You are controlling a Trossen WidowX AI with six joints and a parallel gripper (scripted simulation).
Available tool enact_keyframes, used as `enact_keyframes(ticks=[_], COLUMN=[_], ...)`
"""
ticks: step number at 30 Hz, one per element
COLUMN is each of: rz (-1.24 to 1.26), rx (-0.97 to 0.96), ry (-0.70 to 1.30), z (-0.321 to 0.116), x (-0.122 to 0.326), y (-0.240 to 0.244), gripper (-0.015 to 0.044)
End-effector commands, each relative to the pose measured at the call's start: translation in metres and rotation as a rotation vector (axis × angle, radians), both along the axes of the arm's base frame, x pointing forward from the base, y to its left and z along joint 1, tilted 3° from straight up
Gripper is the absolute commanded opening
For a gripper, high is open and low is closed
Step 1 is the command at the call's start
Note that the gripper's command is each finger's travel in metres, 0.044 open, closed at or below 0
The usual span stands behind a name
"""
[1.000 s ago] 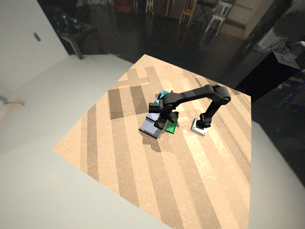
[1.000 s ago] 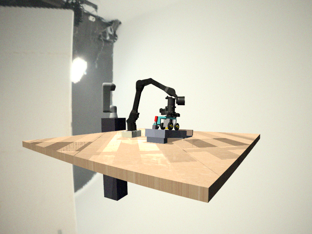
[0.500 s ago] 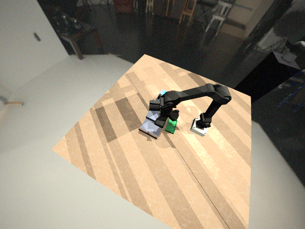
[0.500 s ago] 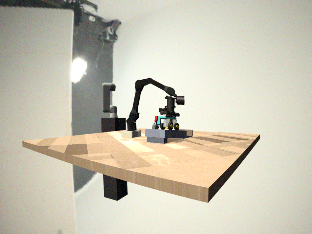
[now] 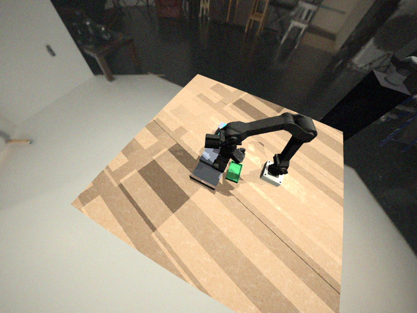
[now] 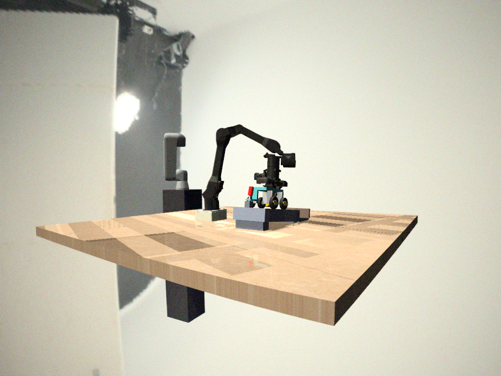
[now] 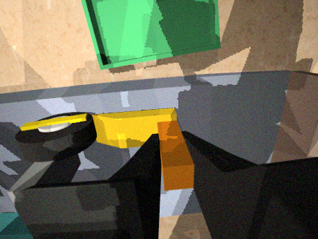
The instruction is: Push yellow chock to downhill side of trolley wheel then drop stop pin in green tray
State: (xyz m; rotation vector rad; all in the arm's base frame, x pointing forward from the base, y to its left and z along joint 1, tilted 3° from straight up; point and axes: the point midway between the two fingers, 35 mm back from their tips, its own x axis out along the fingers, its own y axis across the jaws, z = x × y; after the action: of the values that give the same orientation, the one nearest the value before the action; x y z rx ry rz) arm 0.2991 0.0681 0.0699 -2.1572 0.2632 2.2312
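In the wrist view my gripper (image 7: 169, 138) is shut on the orange handle (image 7: 178, 176) of the yellow chock (image 7: 128, 129). The chock sits low at the ramp (image 7: 228, 117) (image 5: 205, 173), its left end at or very close to a black trolley wheel (image 7: 57, 138); exact contact is hard to tell. The teal trolley (image 6: 261, 188) stands on the ramp in the exterior view, under the gripper. The red-headed stop pin (image 6: 250, 190) stands upright at the trolley's uphill end. The green tray (image 7: 135, 31) (image 5: 234, 171) lies beside the ramp and looks empty. The chock's rubber base is hidden.
The arm's white base (image 5: 272, 178) (image 6: 210, 214) stands on the wooden table (image 5: 215, 242) (image 6: 202, 258), on the tray's side of the ramp. The ramp's brownish low end (image 7: 297, 117) shows right of the fingers in the wrist view.
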Motion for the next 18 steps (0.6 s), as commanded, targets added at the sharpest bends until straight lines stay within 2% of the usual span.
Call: enact_keyframes(ticks=[1,10,17,18], rz=[0.004,0.001,0.001,0.001], rx=[-0.007,0.000,0.000,0.000], ry=[0.004,0.000,0.000,0.000], z=[0.0003,0.0001,0.0001,0.0001], x=[-0.0013,0.0000,0.0000,0.0000], y=[-0.0050,-0.0003,-0.0003,-0.0003], gripper=[0.0000,0.0000,0.0184,0.0190])
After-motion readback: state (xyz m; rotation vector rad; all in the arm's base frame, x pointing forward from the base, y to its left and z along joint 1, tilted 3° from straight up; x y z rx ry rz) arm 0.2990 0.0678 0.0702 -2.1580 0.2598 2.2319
